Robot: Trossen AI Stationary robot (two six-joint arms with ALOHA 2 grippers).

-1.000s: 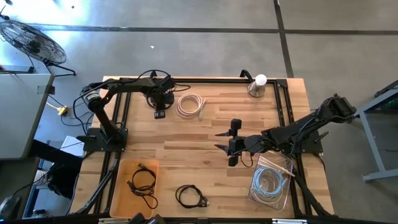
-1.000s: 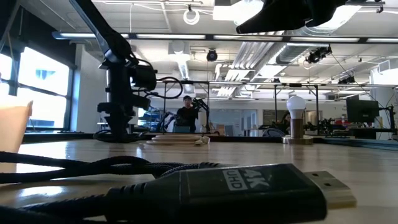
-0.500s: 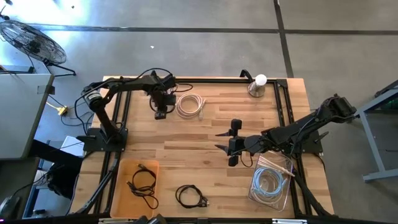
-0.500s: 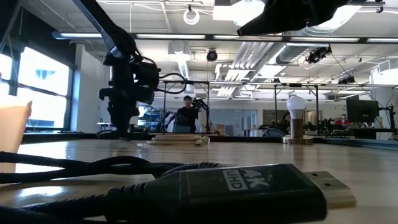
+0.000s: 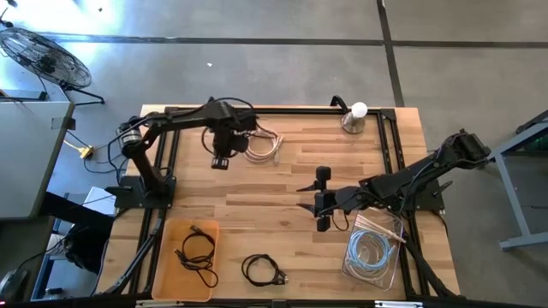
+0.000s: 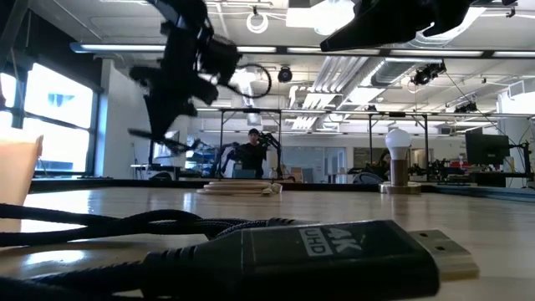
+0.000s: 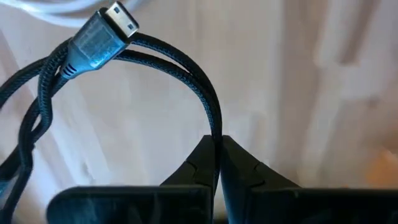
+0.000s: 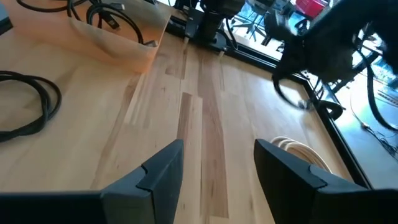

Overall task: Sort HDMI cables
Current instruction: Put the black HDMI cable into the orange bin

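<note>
Left end effector (image 7: 217, 152) pinches black cable (image 7: 186, 68) (looped).

The high camera looks straight down on the whole desk (image 5: 282, 184) and the floor around it. The low camera sits at desk level, so near a black plug (image 6: 326, 251) that it fills the foreground, facing the room beyond. The left wrist camera looks close down past its end effector (image 7: 217, 163) at the wood. The right wrist camera faces across the desk toward the orange bin (image 8: 112, 34). High, low and right wrist views share the cream coil (image 5: 263, 147)
</note>
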